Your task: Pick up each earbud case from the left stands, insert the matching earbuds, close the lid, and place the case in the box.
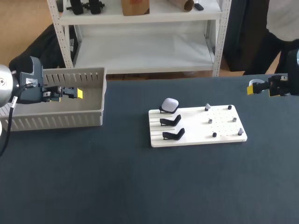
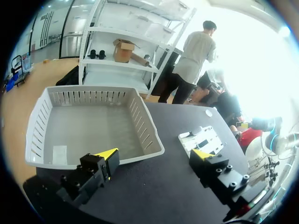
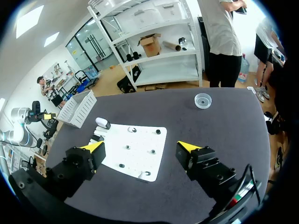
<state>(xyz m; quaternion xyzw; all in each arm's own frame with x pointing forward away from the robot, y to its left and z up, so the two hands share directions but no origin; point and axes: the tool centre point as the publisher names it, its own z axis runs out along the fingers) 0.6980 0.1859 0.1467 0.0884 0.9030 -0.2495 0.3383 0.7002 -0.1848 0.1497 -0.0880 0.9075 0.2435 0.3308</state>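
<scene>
A white earbud case (image 1: 169, 104) (image 3: 103, 123) sits on the rearmost of three black stands at the left of a white board (image 1: 194, 135) (image 3: 140, 137) (image 2: 205, 137). The two nearer stands (image 1: 172, 128) are bare. Several small dark earbuds (image 1: 210, 121) stand on pegs on the board's right half. A grey slatted box (image 1: 88, 119) (image 2: 149, 126) (image 3: 77, 107) stands at the left. My left gripper (image 1: 74, 93) (image 2: 154, 156) hangs open over the box, holding nothing. My right gripper (image 1: 258, 88) (image 3: 140, 148) is open and empty at the far right, well off the board.
A small clear round dish (image 3: 204, 100) (image 2: 209, 112) lies on the dark table near its back right edge, behind my right gripper. Bare tabletop runs in front of the board and the box.
</scene>
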